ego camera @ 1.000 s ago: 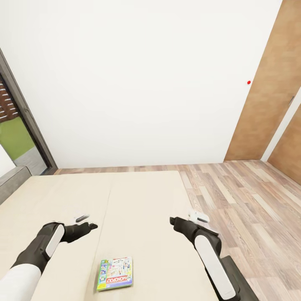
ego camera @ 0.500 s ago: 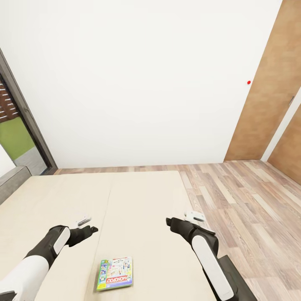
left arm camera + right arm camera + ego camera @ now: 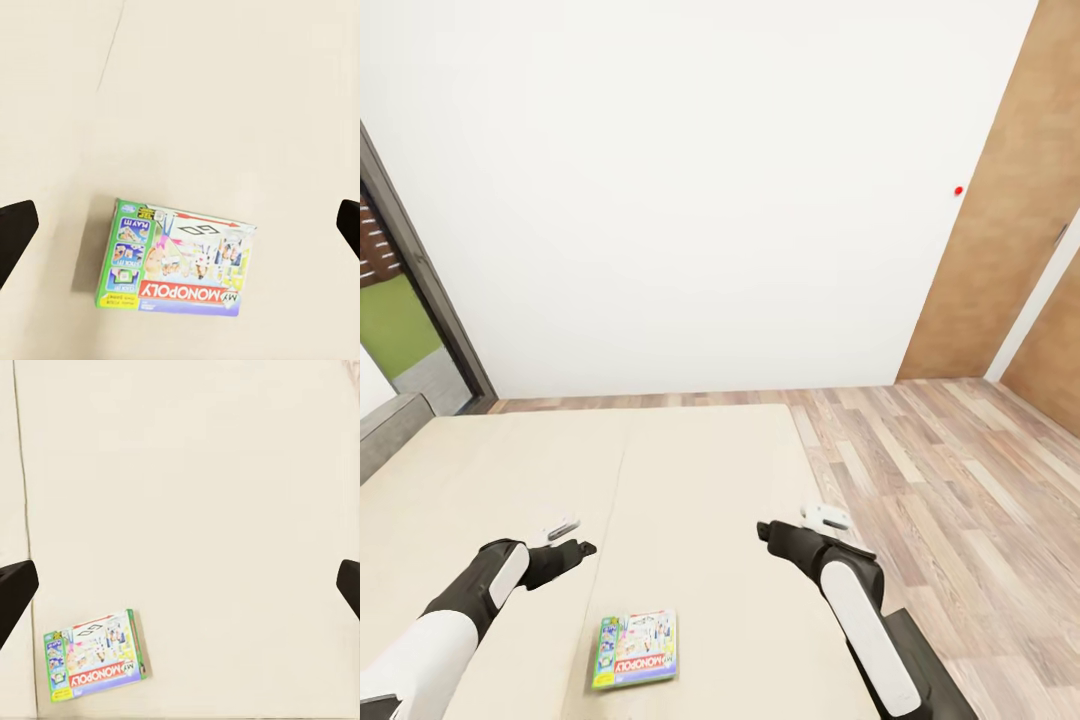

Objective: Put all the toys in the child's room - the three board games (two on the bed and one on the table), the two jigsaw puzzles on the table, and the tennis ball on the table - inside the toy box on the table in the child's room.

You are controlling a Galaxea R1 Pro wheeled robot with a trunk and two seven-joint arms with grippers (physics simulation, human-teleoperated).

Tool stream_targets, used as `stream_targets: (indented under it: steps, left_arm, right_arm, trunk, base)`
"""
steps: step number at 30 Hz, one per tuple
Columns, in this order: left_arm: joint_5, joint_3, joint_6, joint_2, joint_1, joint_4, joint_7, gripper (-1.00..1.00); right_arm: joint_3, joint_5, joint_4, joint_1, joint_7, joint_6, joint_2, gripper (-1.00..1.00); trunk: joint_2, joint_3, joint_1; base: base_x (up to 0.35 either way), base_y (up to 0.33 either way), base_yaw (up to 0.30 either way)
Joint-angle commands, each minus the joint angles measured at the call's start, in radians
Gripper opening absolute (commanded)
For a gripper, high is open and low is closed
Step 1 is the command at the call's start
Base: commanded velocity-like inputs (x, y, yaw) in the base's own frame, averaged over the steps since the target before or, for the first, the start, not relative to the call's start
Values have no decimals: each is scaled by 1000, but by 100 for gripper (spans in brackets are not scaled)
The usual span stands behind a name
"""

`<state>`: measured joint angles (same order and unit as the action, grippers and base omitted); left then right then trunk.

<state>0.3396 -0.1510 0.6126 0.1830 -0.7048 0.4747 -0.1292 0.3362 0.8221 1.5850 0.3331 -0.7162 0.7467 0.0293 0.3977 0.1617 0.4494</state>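
White wall ahead of me, a wood-plank floor (image 3: 950,470) running off to the right toward a brown wooden door (image 3: 1000,210), and a grey-framed window (image 3: 410,290) at the left; below all that lies the bed (image 3: 690,470), its plain beige sheet parted by one seam down the middle. On the sheet near the bottom of my head view, between my two arms, lies a board game (image 3: 636,650), flat and alone, touching neither arm. It is a thin rectangular Monopoly box: a green band with small pictures along one short side, a white cartoon-covered face, and a red strip carrying the name along one long edge. From my left wrist camera I see the same box (image 3: 175,261) lying slightly askew on the sheet, with my left gripper (image 3: 180,225) spread wide, its dark fingertips at the picture's two edges and nothing between them. My right gripper (image 3: 180,585) is likewise spread wide and empty over bare sheet, the box (image 3: 94,655) well off to one side.
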Motion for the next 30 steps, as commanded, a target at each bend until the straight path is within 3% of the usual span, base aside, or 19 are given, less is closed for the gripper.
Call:
stream_targets:
  steps: [1,4,7,8,11,12,16,20,30]
  left_arm:
    - [-1,-6,7,0,-1,1,-6,100]
    - [-1,-5,9,0,-1,1,-17,100]
    - [-2,-5,10,1,-1,1,-30,100]
    - [-2,-5,9,1,-1,1,-34,100]
    - [-2,-5,9,0,-1,1,-37,100]
    - [-2,-5,9,0,-1,1,-39,100]
    - [-1,-5,9,-1,-1,2,-41,100]
    - [-1,-5,10,0,-1,5,-51,100]
    - [-1,-5,15,2,-10,32,-164,100]
  right_arm:
    - [0,13,1,2,-7,6,-1,100]
    - [-5,55,2,2,48,36,-5,100]
    - [-26,140,2,3,189,82,-8,100]
    - [-44,178,2,2,278,109,-10,100]
    - [-83,212,2,1,413,150,-13,100]
    - [-115,225,2,0,495,176,-14,100]
    - [-186,242,1,-9,646,232,-14,100]
    - [-220,249,2,-12,718,276,-14,100]
    - [-304,262,1,-16,768,300,-14,100]
  trunk:
    - [2,4,1]
    - [2,9,1]
    - [2,14,1]
    - [2,15,1]
    - [2,20,1]
    - [2,22,1]
    - [2,28,1]
    - [2,35,1]
    - [2,51,1]
  base:
    - [0,0,0]
    - [0,0,0]
    - [0,0,0]
    - [0,0,0]
    - [0,0,0]
    - [0,0,0]
    - [0,0,0]
    - [0,0,0]
    - [0,0,0]
